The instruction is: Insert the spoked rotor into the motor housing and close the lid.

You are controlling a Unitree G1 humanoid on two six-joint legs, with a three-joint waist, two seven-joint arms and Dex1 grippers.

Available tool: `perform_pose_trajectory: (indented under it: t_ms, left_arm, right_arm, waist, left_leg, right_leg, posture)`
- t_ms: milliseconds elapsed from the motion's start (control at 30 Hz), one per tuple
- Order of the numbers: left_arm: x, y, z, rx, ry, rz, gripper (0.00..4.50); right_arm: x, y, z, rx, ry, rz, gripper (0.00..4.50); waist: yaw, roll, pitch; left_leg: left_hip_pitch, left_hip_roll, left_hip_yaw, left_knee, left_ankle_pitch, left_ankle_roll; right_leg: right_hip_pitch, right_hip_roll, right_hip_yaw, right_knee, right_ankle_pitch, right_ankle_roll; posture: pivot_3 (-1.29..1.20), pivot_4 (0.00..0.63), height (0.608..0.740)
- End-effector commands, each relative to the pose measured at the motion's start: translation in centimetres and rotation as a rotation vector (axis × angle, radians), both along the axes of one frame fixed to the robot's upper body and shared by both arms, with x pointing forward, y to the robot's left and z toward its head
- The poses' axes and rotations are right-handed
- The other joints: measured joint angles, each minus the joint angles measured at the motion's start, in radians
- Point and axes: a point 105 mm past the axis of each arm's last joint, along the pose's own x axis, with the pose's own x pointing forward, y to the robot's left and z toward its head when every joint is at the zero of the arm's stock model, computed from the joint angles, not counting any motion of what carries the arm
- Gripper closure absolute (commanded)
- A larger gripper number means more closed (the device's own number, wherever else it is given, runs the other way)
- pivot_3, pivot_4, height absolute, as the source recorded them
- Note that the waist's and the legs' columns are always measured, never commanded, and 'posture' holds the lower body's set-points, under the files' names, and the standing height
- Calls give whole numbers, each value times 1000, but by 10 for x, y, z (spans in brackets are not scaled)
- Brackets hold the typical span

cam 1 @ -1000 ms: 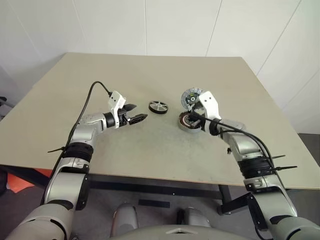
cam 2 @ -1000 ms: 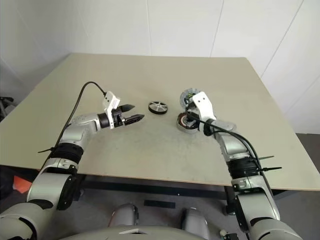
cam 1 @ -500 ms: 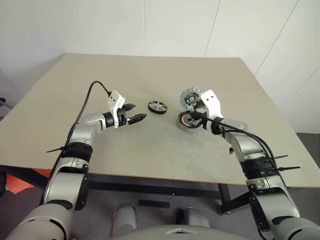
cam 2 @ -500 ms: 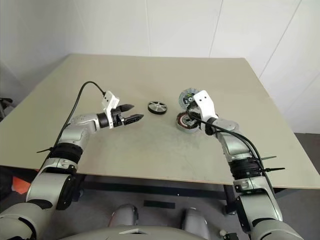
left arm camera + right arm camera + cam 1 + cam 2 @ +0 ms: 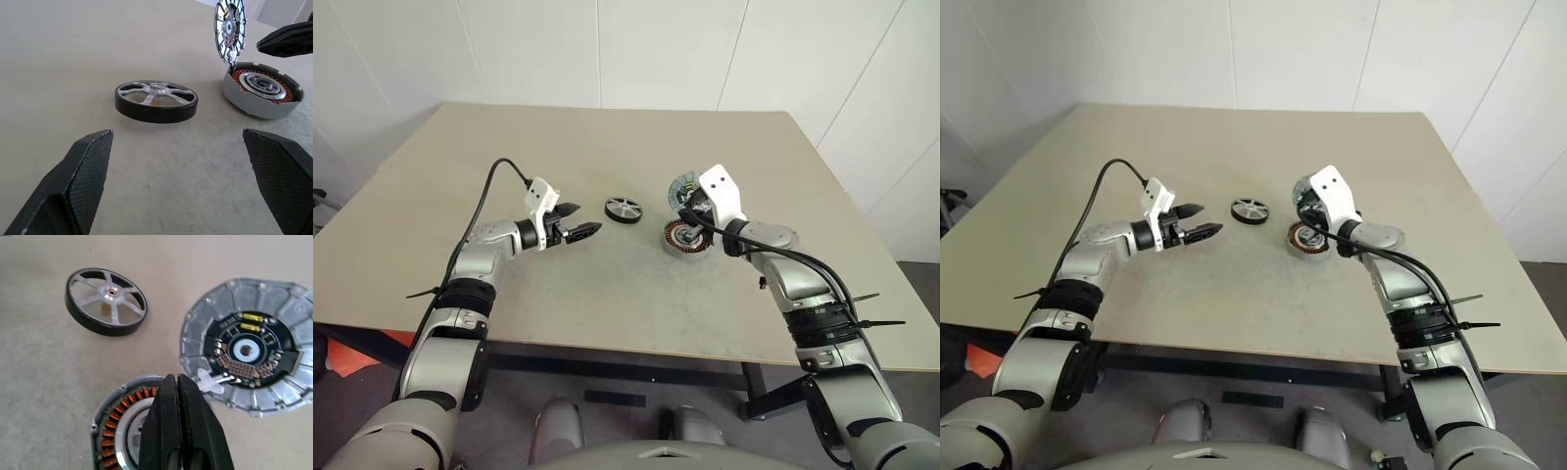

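Right tool (image 5: 177, 382) closed, hides motor housing (image 5: 115, 431) hub.

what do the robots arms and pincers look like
Both arms are silver-grey metal segments with black joint bands and black zip ties. Each wrist carries a white angular camera block fed by a black cable. The left pincer and right pincer each have two black tapered fingers with finely textured pads.

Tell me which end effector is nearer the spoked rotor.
Left. The left end effector hovers open just beside the spoked rotor; the right end effector is shut above the motor housing, farther off.
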Motion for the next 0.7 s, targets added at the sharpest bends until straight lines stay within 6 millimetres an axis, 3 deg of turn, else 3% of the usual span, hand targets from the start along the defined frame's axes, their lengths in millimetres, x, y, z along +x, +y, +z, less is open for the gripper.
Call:
perform_pose_trajectory:
  t_ms: [33,267,433,533,700]
  left_arm:
    - [4,1,17,-7,-58,2,0]
    - [4,0,17,-10,-56,-3,0]
    - [4,-1,16,-11,-54,-5,0]
    - [4,0,16,-10,-53,-4,0]
    - [3,1,16,-9,-55,-1,0]
  right_arm:
    - [3,-15,17,-14,-54,-39,4462]
    - [-1,-10,17,-14,-50,-18,4462]
    - [-20,24,23,37,-37,170,4462]
    - [-23,40,25,55,-39,227,3898]
    - [-9,46,25,21,-95,189,2210]
  waist:
    - [0,0,0]
    - [-3,0,0]
    - [-2,0,0]
    - [-2,0,0]
    - [-1,0,0]
  left_leg:
    - [0,0,0,0,0,0]
    - [0,0,0,0,0,0]
    - [0,0,0,0,0,0]
    - [0,0,0,0,0,0]
    - [0,0,0,0,0,0]
  right_leg:
    - [0,0,0,0,0,1]
    - [-1,0,0,0,0,-1]
    - [-1,0,0,0,0,-1]
    - [-1,0,0,0,0,-1]
    - [-1,0,0,0,0,0]
  posture:
    - [0,0,740]
    - [0,0,740]
    - [0,0,740]
    - [0,0,740]
    - [0,0,740]
